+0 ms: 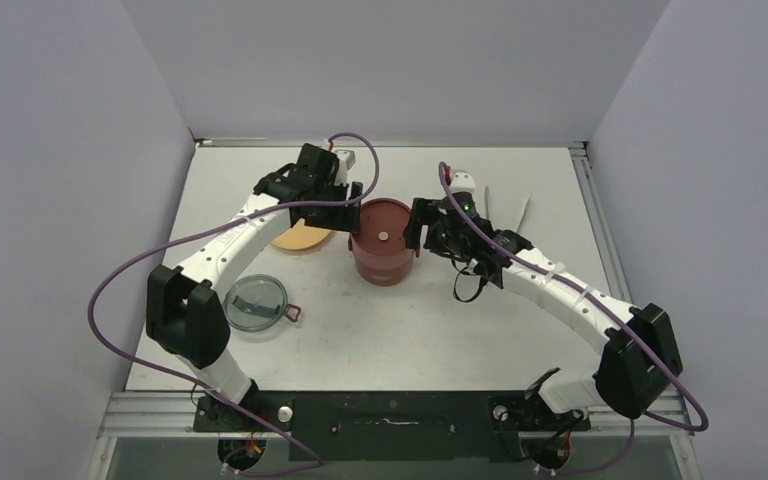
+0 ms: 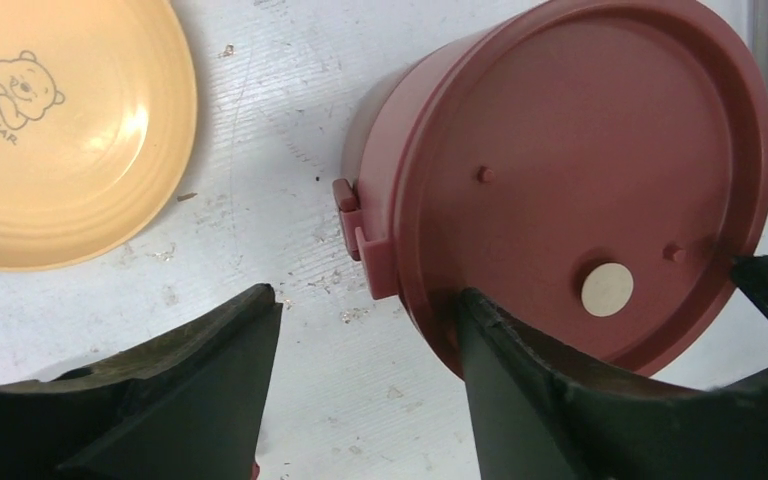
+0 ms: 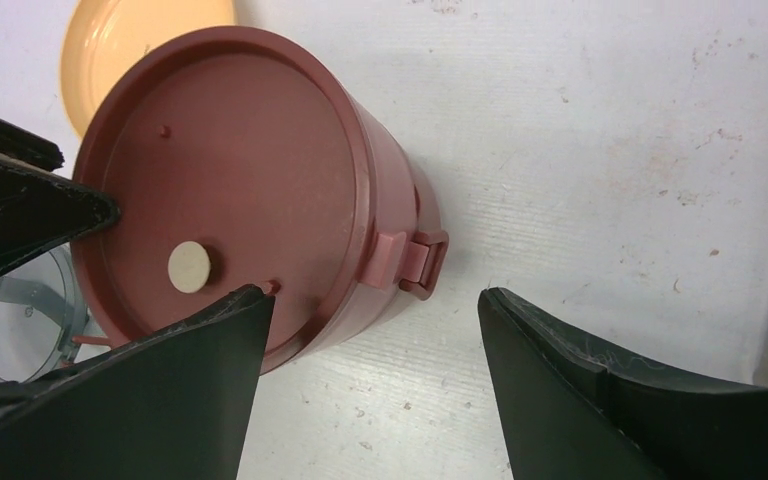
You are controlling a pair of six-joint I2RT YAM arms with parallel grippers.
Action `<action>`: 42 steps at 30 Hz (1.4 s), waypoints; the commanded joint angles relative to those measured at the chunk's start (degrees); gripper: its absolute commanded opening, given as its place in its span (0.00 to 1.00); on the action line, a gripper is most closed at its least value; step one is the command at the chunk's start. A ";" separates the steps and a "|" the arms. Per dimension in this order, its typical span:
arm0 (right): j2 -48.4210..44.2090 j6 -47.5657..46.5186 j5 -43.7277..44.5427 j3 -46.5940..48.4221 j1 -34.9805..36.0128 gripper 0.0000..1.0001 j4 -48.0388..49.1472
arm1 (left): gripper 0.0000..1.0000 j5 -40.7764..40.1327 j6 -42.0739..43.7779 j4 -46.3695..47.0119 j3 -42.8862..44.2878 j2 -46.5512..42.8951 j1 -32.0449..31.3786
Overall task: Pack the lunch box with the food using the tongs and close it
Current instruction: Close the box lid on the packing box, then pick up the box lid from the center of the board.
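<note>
Table [image 1: 440, 330] comes first: white, scuffed, walled in grey on three sides. The left arm [image 1: 220, 245] and the right arm [image 1: 560, 285] curve in from the near edge toward its middle.

There stands the lunch box [image 1: 380, 255], its maroon tiers stacked upright and topped by a flat maroon disc lid [image 2: 580, 150]. The yellow-orange plate [image 2: 60, 150] lies just beside it on the left, with a bear drawing on its face. The grey top lid [image 1: 256, 302] rests flat on the table well apart from the stack, near the left arm's elbow. The tongs [image 1: 525, 212] lie on the far right of the table, behind the right arm's wrist.

The left gripper [image 2: 368, 300] is at the stack's left side with its fingers spread. One finger is over the bare table and the other [image 2: 520, 380] overlaps the rim of the disc lid. The left side handle [image 2: 365, 240] is in line with the gap. The right gripper [image 3: 375, 295] mirrors this on the other side, its jaws wide apart. One finger [image 3: 180, 380] covers the lid's edge, the other is over the table, and the right side handle [image 3: 415, 260] lies ahead of the gap. Neither clamps anything.

A small pale round button [image 2: 607, 289] sits off-centre on the disc lid.
</note>
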 commanded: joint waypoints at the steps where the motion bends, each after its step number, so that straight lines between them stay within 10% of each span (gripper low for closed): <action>1: -4.00 -1.84 1.54 4.06 0.47 0.77 -1.52 | 0.68 -3.58 1.63 1.49 4.30 -4.32 0.70; 18: -16.87 2.16 9.14 -9.45 -3.45 0.84 -0.16 | 0.75 -15.33 -11.82 -0.70 -23.13 -29.31 2.88; 42: -18.92 1.77 -1.70 -17.89 -14.75 0.83 1.71 | 0.58 -16.73 -20.55 17.33 -46.07 -25.52 8.12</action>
